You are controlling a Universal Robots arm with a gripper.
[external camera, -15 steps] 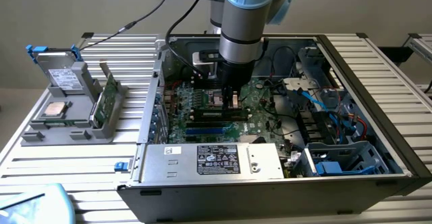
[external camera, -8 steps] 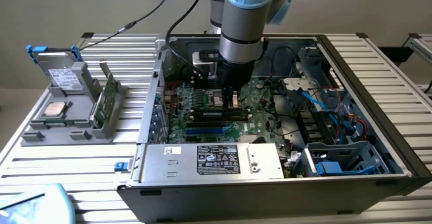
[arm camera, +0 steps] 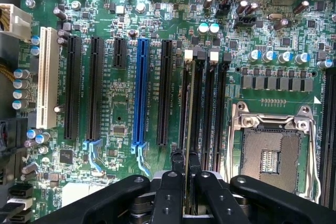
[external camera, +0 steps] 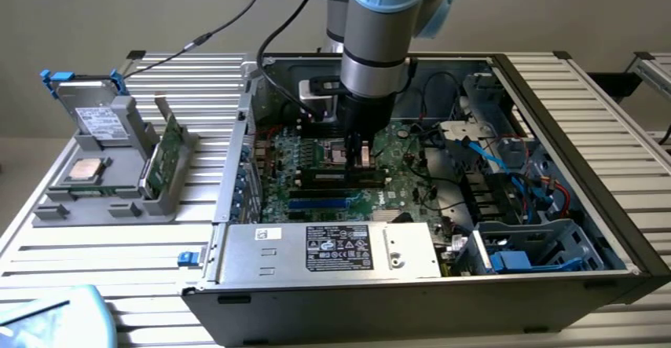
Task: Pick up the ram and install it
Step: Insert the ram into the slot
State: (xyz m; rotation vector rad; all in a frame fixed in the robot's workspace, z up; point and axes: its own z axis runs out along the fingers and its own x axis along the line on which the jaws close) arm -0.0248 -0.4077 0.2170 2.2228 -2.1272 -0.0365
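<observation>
Clearly the work is at the install step: the ram (arm camera: 189, 109) is already off its holder and in the grip, not lying anywhere on the table. The gripper (arm camera: 185, 157) has its fingers (arm camera: 176, 182) pressed together on the ram's two flat faces, pinching it near the middle. In the wrist view the stick shows edge-on, as a thin line running past the fingertips and lying along one of the black memory slots (arm camera: 210, 103), just beside the open processor socket (arm camera: 273, 153).

In the exterior view the gripper (external camera: 357, 156) stands low inside the computer case (external camera: 618, 230), over the green motherboard (external camera: 314, 203). Taking the gripper as the centre of the clock, the power supply (external camera: 335, 250) lies at 6 o'clock and the grey parts holder (external camera: 105, 175) is well apart at 9 o'clock, outside the case.

Whether the ram's lower edge has entered the slot, I cannot tell. In my judgement this step calls for the stick to be upright and exactly in line with the slot, with the push going straight down; a tilt could jam it against the slot wall.
</observation>
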